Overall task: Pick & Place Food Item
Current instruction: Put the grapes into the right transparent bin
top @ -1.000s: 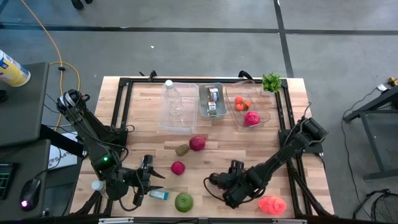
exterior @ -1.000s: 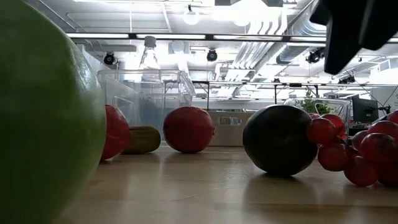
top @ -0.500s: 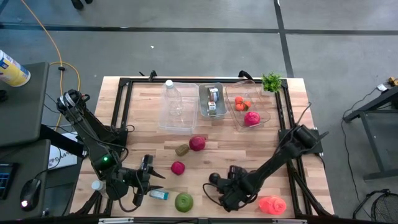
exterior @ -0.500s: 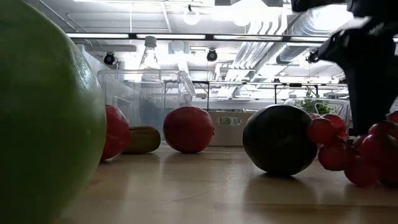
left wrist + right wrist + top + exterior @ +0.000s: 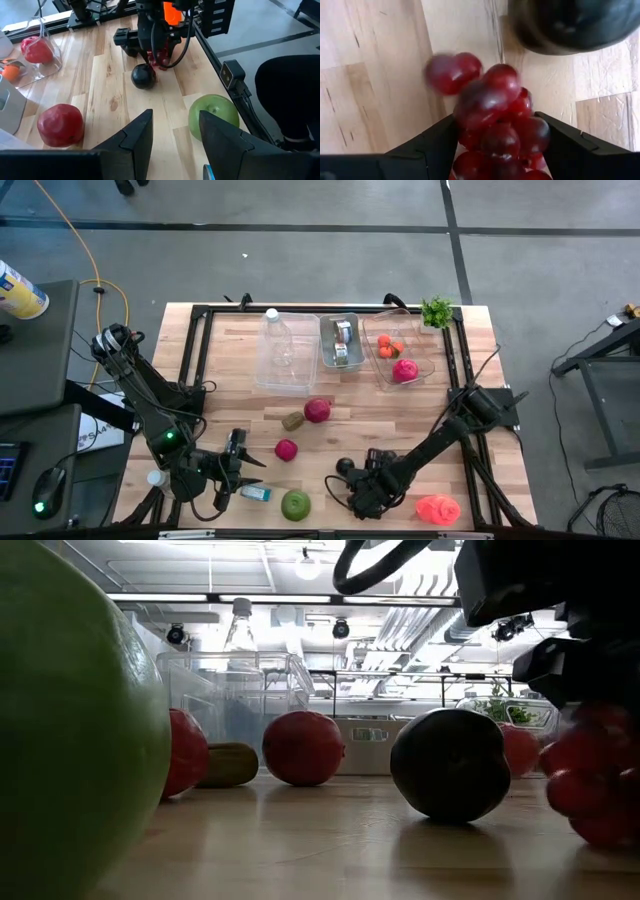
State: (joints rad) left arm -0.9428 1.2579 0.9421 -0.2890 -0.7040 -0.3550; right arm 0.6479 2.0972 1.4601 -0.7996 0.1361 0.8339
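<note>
Grapes (image 5: 495, 120), a red bunch, sit between the two fingers of your right gripper (image 5: 362, 498) at the table's near edge, beside a dark round fruit (image 5: 344, 468); the fingers flank the bunch on both sides, but whether they have closed on it cannot be told. Your left gripper (image 5: 238, 468) waits with fingers spread at the near left, close to a green apple (image 5: 295, 504) and a small red fruit (image 5: 286, 449).

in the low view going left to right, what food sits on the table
green apple → red fruit partly behind it → small brownish-green fruit → red apple → dark round fruit → red grapes under the right gripper
</note>
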